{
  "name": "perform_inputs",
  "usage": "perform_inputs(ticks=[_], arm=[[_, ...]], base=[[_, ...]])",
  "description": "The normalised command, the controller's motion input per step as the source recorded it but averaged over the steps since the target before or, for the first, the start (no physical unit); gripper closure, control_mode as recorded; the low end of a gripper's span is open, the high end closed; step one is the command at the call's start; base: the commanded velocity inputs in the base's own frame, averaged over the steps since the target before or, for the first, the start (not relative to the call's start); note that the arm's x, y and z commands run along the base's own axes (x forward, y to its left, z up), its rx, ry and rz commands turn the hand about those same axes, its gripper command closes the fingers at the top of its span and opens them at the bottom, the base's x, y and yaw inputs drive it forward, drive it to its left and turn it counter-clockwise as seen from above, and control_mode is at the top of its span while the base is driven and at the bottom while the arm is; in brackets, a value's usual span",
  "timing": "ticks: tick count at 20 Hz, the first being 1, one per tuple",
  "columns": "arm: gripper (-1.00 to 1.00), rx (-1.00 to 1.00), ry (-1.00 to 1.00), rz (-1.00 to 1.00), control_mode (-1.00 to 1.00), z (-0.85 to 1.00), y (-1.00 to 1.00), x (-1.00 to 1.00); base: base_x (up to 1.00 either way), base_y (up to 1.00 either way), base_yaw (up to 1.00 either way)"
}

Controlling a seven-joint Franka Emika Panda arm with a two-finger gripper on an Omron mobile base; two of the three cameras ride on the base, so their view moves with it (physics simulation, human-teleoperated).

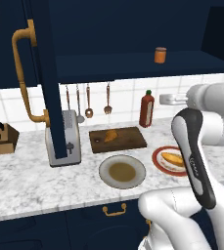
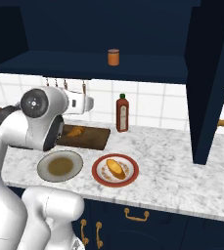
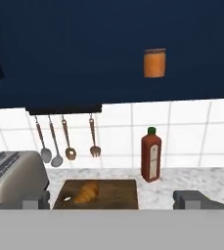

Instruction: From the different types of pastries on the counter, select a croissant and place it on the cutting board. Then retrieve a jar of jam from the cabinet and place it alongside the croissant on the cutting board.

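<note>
The croissant lies on the dark cutting board. The orange jar of jam stands on the shelf of the open cabinet. The cabinet door with its golden handle is swung out. My gripper is open and empty. It hovers above the counter, below the shelf, facing the back wall. The longer yellow-orange pastry rests on a red-rimmed plate.
A tall red bottle stands to the right of the board. A round grey plate, a toaster and a knife block sit on the counter. Utensils hang on the tiled wall. The open door juts out over the counter.
</note>
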Motion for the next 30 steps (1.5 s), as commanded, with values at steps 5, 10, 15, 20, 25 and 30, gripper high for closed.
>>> perform_inputs(ticks=[5,10,15,20,25,30], arm=[[-1.0,-0.01,-0.18,0.0,-1.0,1.0,-0.18,0.0],[-1.0,0.0,-0.02,-0.01,-1.0,0.32,-0.01,0.0],[-1.0,-0.09,-0.09,-0.42,-1.0,0.97,0.09,0.0],[-1.0,-0.07,-0.09,-0.36,-1.0,0.36,0.17,0.01],[-1.0,-0.01,-0.02,-0.19,-1.0,-0.06,-0.12,0.05],[-1.0,0.0,-0.09,-0.5,-1.0,0.0,-0.18,0.22]], base=[[0.0,0.0,0.0],[0.0,0.0,0.0],[0.0,0.0,0.0],[0.0,0.0,0.0],[0.0,0.0,0.0],[0.0,0.0,0.0]])
